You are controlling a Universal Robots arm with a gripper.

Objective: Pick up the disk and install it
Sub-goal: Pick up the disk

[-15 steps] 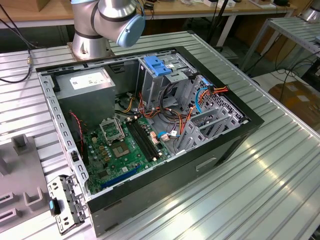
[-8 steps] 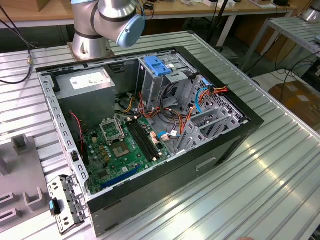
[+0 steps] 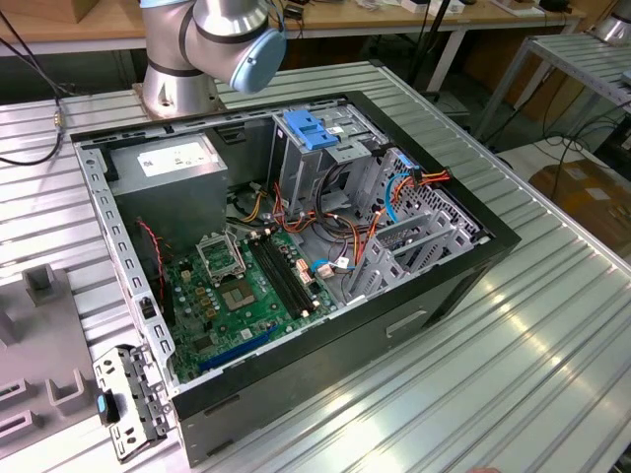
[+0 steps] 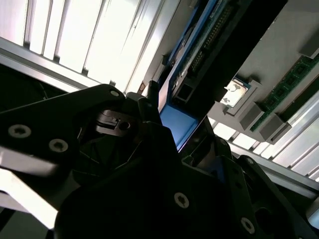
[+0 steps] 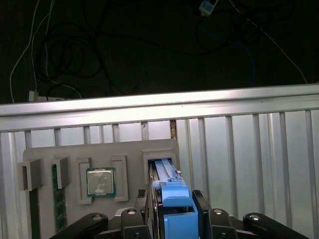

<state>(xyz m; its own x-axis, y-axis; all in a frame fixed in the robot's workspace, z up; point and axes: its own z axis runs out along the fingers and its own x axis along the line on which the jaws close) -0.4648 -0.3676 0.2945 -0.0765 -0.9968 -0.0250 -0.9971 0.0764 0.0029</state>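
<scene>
The disk (image 5: 169, 186) stands on edge in a slot of a grey holder tray (image 5: 99, 149); its blue side rail faces the camera in both wrist views. My gripper (image 5: 172, 206) sits over it, with a black finger (image 5: 201, 209) beside each flat side. In the second wrist view the disk (image 4: 177, 124) shows as a blue block between the dark fingers of the gripper (image 4: 172, 127). The open computer case (image 3: 473, 258) lies on its side in the exterior view, with its drive cage (image 3: 345, 163) at the back.
The holder tray also carries a processor chip (image 5: 101, 180) and memory sticks (image 5: 59, 199). Inside the case are a grey power supply (image 3: 173, 163), a green motherboard (image 3: 246, 286), loose cables (image 3: 325, 236) and a light-blue bracket (image 3: 311, 128). The arm's base (image 3: 177, 89) stands behind the case.
</scene>
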